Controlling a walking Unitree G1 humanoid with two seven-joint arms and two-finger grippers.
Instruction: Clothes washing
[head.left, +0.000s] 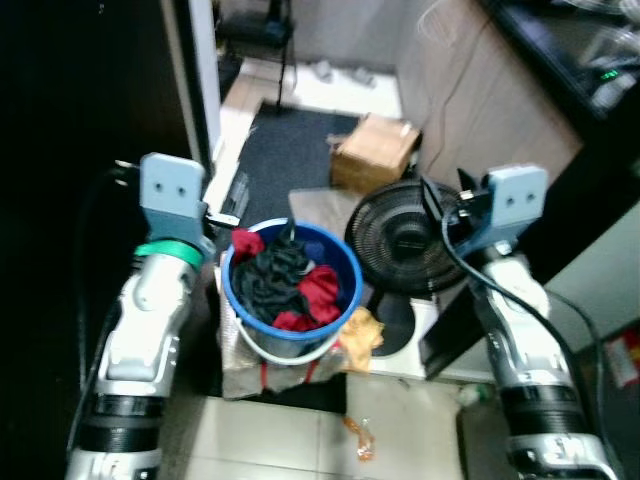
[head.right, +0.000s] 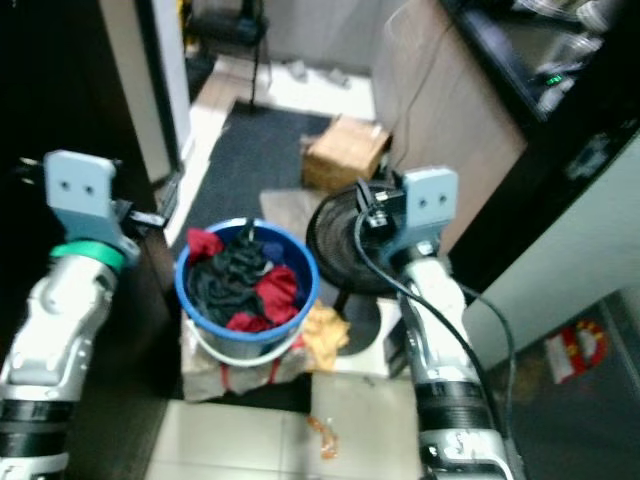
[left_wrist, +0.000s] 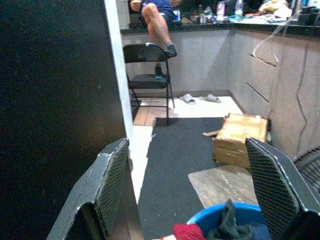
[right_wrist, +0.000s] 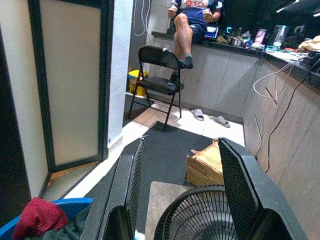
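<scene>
A blue bucket (head.left: 347, 262) with a white handle stands on a silvery box straight ahead, between my two arms. It is heaped with black and red clothes (head.left: 285, 280). My left gripper (left_wrist: 186, 150) is raised just left of the bucket and above its rim, with its fingers spread wide and nothing between them. My right gripper (right_wrist: 180, 145) hangs to the right of the bucket, over a black fan (head.left: 400, 240), and is also open and empty. The bucket's rim (left_wrist: 200, 217) and a red garment (right_wrist: 37, 215) show at the bottom of the wrist views.
A yellow cloth (head.left: 360, 335) lies by the bucket's base. A cardboard box (head.left: 375, 150) sits on a dark mat (head.left: 285, 150) beyond. A dark wall is at the left, cabinets at the right. Farther off are a folding chair (right_wrist: 160, 75) and a person (right_wrist: 192, 20) sitting on the counter.
</scene>
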